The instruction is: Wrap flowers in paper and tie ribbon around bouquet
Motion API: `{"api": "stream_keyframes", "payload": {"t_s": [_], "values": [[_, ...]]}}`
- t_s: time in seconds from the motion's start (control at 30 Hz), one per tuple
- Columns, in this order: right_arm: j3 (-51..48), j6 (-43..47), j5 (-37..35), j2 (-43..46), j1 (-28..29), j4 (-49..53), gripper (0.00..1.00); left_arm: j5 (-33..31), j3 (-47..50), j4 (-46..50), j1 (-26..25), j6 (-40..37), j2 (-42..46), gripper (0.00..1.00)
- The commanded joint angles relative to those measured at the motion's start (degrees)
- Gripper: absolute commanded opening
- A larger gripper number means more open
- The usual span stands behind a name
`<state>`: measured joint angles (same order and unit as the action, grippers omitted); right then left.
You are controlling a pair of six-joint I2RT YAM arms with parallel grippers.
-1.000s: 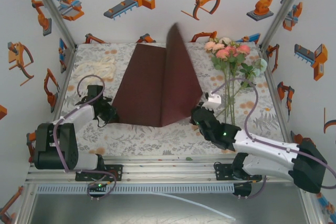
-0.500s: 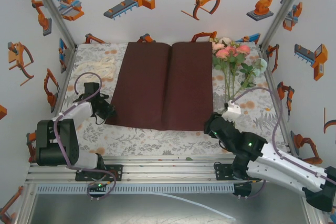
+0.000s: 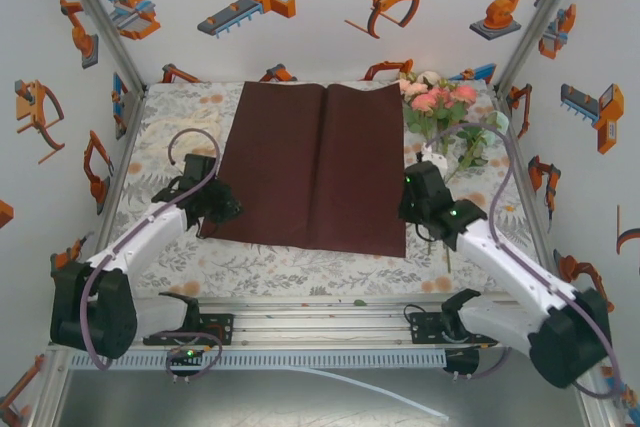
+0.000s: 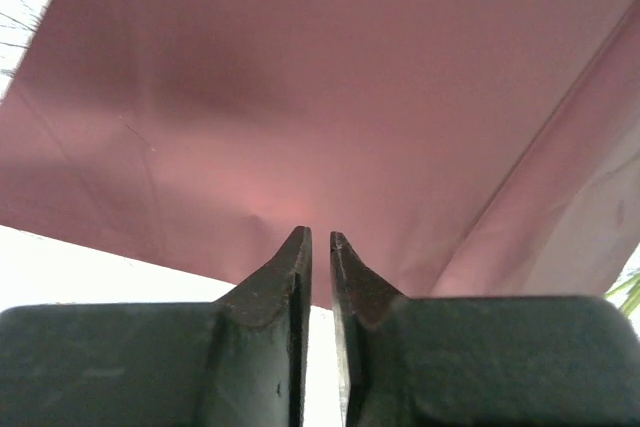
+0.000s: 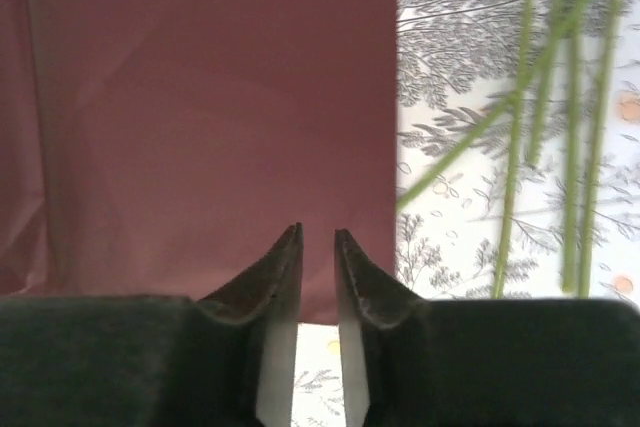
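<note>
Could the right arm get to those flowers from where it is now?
Probably yes. The right gripper sits at the paper's right edge, and the flowers lie just beside it on the tablecloth, their stems close ahead with nothing between.

Overhead view and 2 close wrist views share paper (image 3: 318, 167).

No readable words, labels, brand names, numbers or signs appear anywhere; the walls carry only wordless orange and grey robot-arm drawings

left hand (image 4: 320, 239) nearly closed, right hand (image 5: 318, 234) likewise
</note>
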<state>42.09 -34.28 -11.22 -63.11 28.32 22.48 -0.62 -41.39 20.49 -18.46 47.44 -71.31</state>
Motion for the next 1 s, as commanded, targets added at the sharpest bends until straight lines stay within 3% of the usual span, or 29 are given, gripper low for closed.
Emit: {"api": "stream_keyframes", "payload": {"t_s": [0.0, 0.1, 0.33, 0.77, 0.97], "values": [[2.7, 2.7, 14.7, -7.1, -4.0, -7.4, 0.0, -3.2, -1.8, 1.8, -3.0, 1.1, -1.8, 0.1], [2.9, 2.5, 15.6, -12.3, -5.7, -9.7, 0.0, -4.0, -1.8, 1.7, -4.1, 0.8, -3.4, 0.0], [-0.4, 2.0, 14.2, -18.0, -8.8, -12.2, 0.0, -5.5, -1.7, 1.3, -4.1, 0.6, -7.7, 0.0], [-9.0, -0.7, 15.2, -17.0, -9.1, -14.1, 0.0, -6.4, -1.8, -1.7, -1.1, -0.3, -16.4, 0.0], [-13.5, -3.7, 20.8, -12.4, -7.2, -13.7, 0.0, -6.3, -2.0, -4.3, 4.4, -2.1, -20.0, 0.0]]}}
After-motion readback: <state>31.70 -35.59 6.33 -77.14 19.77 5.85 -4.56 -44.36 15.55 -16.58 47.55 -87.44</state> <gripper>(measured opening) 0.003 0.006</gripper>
